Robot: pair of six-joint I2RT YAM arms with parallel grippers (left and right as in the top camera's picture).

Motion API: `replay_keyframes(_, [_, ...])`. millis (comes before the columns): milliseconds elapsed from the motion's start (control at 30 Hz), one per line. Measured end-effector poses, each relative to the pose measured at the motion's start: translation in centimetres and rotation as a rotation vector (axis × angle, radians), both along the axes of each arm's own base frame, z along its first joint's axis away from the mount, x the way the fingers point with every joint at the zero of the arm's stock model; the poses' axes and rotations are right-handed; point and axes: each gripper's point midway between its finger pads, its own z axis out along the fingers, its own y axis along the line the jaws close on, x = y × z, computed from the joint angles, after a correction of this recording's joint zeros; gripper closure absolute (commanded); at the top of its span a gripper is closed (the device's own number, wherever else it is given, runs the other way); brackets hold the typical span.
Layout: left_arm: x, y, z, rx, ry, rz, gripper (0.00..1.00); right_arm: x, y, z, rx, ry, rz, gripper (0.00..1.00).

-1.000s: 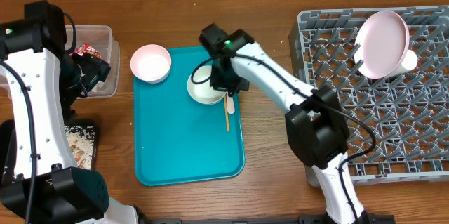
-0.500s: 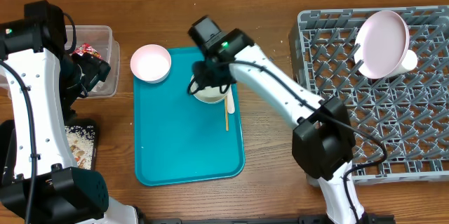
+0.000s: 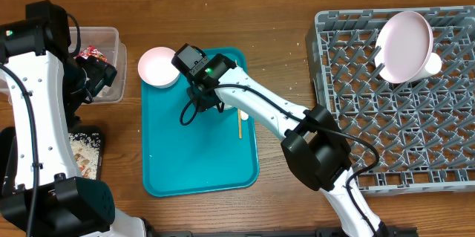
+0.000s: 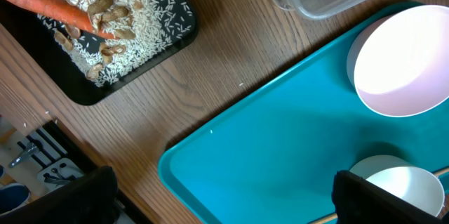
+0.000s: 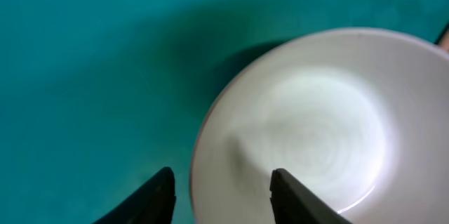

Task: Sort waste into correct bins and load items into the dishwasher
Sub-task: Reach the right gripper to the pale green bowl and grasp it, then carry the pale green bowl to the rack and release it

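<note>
Risk first: the right end effector (image 5: 221,196) sits right at the rim of the bowl (image 5: 309,133) on the teal tray (image 5: 84,76), with one finger outside the wall and the other over the inside. If it closes this shallow, the smooth rim could slip free, or the bowl could tip and skate across the tray. The wooden stick (image 3: 240,122) lies just beside it, so a skidding bowl could knock it. A thin pinch might also let go on the carry to the rack (image 3: 415,155) far right, where the plate (image 3: 404,35) and cup (image 3: 433,63) sit. The second bowl (image 3: 159,67), at the tray's top-left corner, is near the arm and could get nudged.

Now the end effector: the jaws are partly apart, wider than the bowl's wall, with the rim between them. I judge nothing is gripped yet, and I can't tell whether the outer finger touches. The left end effector (image 4: 224,199) hangs spread wide and empty over the tray's edge and the counter (image 4: 231,48).
</note>
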Motion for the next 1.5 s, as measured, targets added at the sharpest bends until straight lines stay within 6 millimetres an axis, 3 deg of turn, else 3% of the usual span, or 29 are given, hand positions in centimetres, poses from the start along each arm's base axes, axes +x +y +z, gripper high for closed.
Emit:
replay_keyframes(100, [0.0,0.0,0.0,0.000,0.000,0.000,0.00,0.5,0.0,0.1,-0.004,-0.026,-0.006,0.64])
replay_keyframes(567, [0.0,0.0,0.0,0.000,0.000,0.000,0.00,-0.2,1.0,0.2,0.004,-0.032,0.014,0.64])
replay_keyframes(733, [0.0,0.0,0.0,0.000,0.000,0.000,0.00,-0.6,1.0,-1.4,-0.017,-0.009,0.022,0.65])
replay_keyframes(833, [0.0,0.0,0.0,0.000,0.000,0.000,0.00,-0.5,1.0,-1.7,-0.021,-0.007,0.022,0.79])
replay_keyframes(967, [0.0,0.0,0.0,0.000,0.000,0.000,0.00,-0.5,1.0,-1.7,-0.023,-0.009,0.017,0.85])
replay_keyframes(1100, [0.0,0.0,0.0,0.000,0.000,0.000,0.00,-0.6,0.8,-1.7,-0.033,-0.005,0.015,0.96])
replay_keyframes(1333, [0.0,0.0,0.0,0.000,0.000,0.000,0.00,-0.2,1.0,0.9,-0.025,-0.016,-0.008,0.96])
replay_keyframes(1500, [0.0,0.0,0.0,0.000,0.000,0.000,0.00,-0.6,0.9,4.0,-0.009,0.007,-0.060,0.96])
